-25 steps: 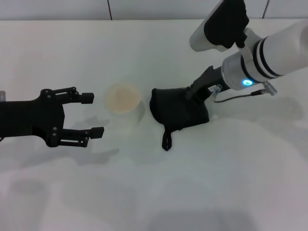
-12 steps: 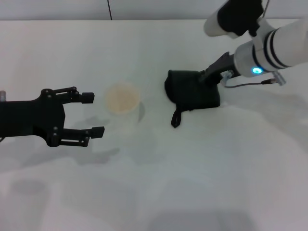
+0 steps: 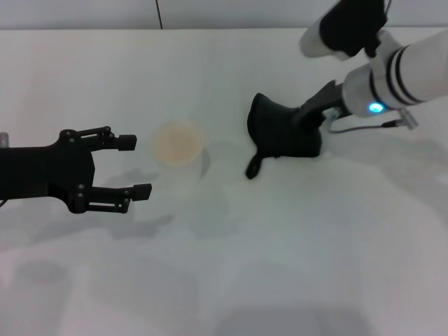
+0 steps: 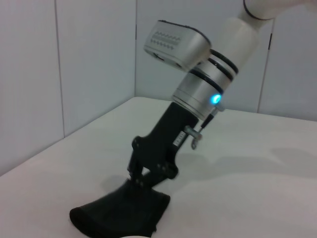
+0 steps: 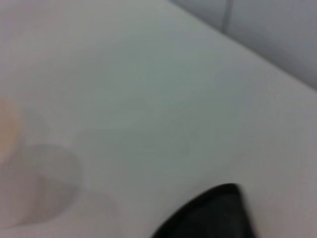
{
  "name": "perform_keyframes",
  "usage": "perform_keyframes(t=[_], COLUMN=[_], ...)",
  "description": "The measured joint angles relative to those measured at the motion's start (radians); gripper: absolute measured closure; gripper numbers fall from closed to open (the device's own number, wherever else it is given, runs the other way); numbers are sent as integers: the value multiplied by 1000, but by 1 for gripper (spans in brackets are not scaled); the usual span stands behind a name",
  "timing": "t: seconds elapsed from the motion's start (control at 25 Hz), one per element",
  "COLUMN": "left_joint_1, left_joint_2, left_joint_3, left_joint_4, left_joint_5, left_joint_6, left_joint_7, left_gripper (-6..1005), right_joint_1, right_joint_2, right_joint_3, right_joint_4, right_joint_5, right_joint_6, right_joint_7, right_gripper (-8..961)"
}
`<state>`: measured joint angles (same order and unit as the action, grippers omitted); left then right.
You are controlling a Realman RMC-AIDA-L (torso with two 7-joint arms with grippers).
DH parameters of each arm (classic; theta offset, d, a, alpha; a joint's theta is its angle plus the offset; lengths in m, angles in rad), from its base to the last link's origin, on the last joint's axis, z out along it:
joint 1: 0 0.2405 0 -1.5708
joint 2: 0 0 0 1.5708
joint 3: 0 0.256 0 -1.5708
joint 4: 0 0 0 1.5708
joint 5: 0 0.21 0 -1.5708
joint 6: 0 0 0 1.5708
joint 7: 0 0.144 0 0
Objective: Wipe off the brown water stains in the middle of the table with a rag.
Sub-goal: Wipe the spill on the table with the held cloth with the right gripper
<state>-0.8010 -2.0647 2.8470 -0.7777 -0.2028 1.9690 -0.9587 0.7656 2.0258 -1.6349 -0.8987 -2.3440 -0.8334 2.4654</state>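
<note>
Pressing down on the rag (image 3: pixel 283 136), the right gripper (image 3: pixel 308 120) is reaching in from the two o'clock side of the head view, its jaws clamped on the cloth's far edge. The rag is sitting on the white worktop (image 3: pixel 280 245) at about one o'clock from centre, bunched into a dark mound, with its small strap loop (image 3: pixel 252 168) trailing off toward seven o'clock and lying flat on the surface. From the left wrist view the rag (image 4: pixel 121 215) is spreading out like a wedge under the right gripper (image 4: pixel 143 176), flat against the worktop (image 4: pixel 257 198). Over at nine o'clock, the left gripper (image 3: pixel 136 166) is hovering well above the surface, its jaws spread wide with nothing between them. Between the two grippers, a pale orange-tinted cup (image 3: pixel 178 147) is standing upright, just off the left gripper's fingertips and apart from the rag. No brown stain is showing on the worktop that I can make out.
</note>
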Motion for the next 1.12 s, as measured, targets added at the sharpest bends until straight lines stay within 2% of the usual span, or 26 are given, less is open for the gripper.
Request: perform_keyframes(t=[0.16,0.4,0.84,1.12], left_joint_1=[-1,-1,-1,-1], left_joint_2=[0,1,0,0], left_joint_3=[0,0,0,0], left_joint_4=[-2,-4,-6,-6], left_joint_5=[-1,-9,-15,-22], left_joint_6=[-1,-1,1,-1], left_joint_7=[0,0,0,0], left_gripper=[111,110,113,115], right_joint_1=[-10,-20,-39,-45], right_joint_2=[2,2,2,0], right_joint_3=[-77,-100,-154,-152], right_joint_4=[-56,-137,-162,-163], right_joint_5=[53,91,124,116], right_joint_6=[-30,-117,-242,-245], right_joint_7=[15,30,53,62], right_gripper=[843,839,830,824])
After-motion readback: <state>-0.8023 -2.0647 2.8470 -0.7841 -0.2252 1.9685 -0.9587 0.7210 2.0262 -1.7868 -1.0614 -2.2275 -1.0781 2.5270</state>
